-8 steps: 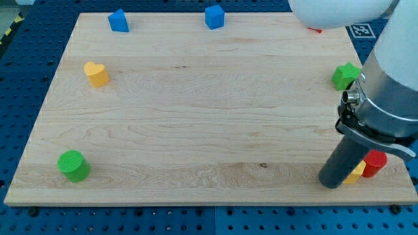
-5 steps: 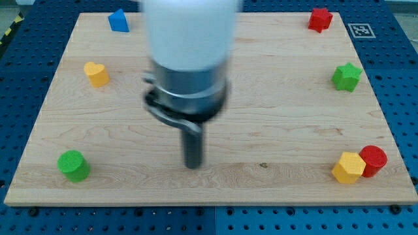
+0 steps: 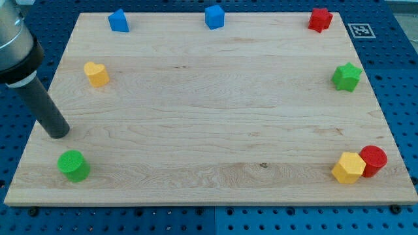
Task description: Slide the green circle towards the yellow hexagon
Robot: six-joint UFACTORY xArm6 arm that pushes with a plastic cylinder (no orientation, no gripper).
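Note:
The green circle (image 3: 73, 165) sits near the board's bottom left corner. The yellow hexagon (image 3: 348, 168) sits at the bottom right, touching a red circle (image 3: 373, 160). My tip (image 3: 58, 133) rests on the board at the left edge, just above and slightly left of the green circle, with a small gap between them. The rod slants up to the view's top left corner.
A yellow heart (image 3: 96, 74) lies at the upper left. Two blue blocks (image 3: 118, 20) (image 3: 214, 16) stand along the top edge. A red star (image 3: 320, 19) is at the top right and a green star (image 3: 347, 76) at the right edge.
My tip has swept from the bottom right by the yellow hexagon, across the board's middle, to the left edge above the green circle. No block has moved.

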